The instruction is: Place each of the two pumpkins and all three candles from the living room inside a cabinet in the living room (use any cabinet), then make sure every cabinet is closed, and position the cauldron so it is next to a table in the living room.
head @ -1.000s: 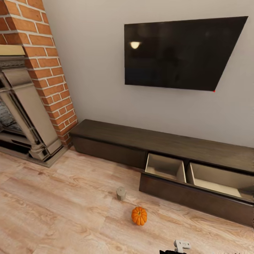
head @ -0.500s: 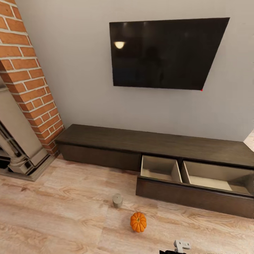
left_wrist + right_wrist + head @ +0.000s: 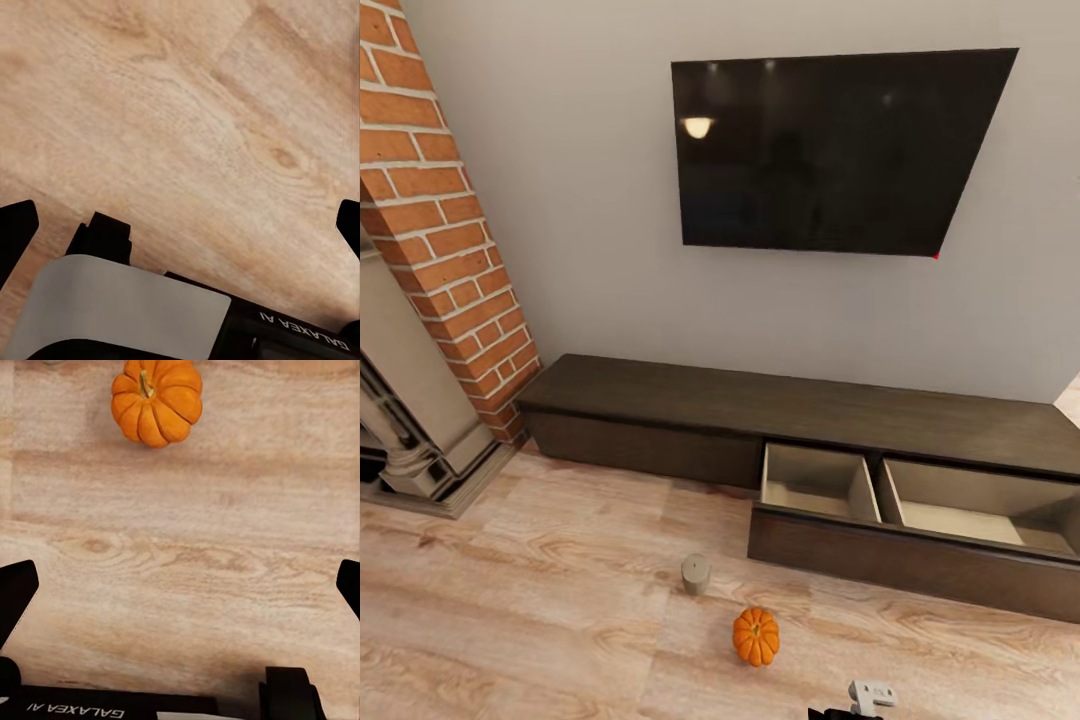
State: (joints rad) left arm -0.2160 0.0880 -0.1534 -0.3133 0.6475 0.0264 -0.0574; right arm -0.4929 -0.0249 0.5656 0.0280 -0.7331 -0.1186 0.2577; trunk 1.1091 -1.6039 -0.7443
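One orange pumpkin (image 3: 756, 636) lies on the wood floor in the head view, with a beige-grey candle (image 3: 695, 574) standing a short way to its left and farther from me. Behind them the long dark cabinet (image 3: 690, 395) runs along the wall. Its right-hand drawer (image 3: 900, 560) is pulled out and shows two pale compartments. In the right wrist view the pumpkin (image 3: 156, 401) sits ahead of my right gripper (image 3: 180, 592), which is open and apart from it. My left gripper (image 3: 180, 232) hangs open over bare floorboards. The cauldron and table are out of view.
A black TV (image 3: 830, 150) hangs on the wall above the cabinet. A brick chimney (image 3: 430, 200) and a fireplace surround (image 3: 410, 420) stand at the left. A white part of my right arm (image 3: 872, 695) peeks in at the head view's lower edge.
The head view has swung right, sliding the fireplace towards the left edge, then settled. Pumpkin, candle and open drawer stay where they were.
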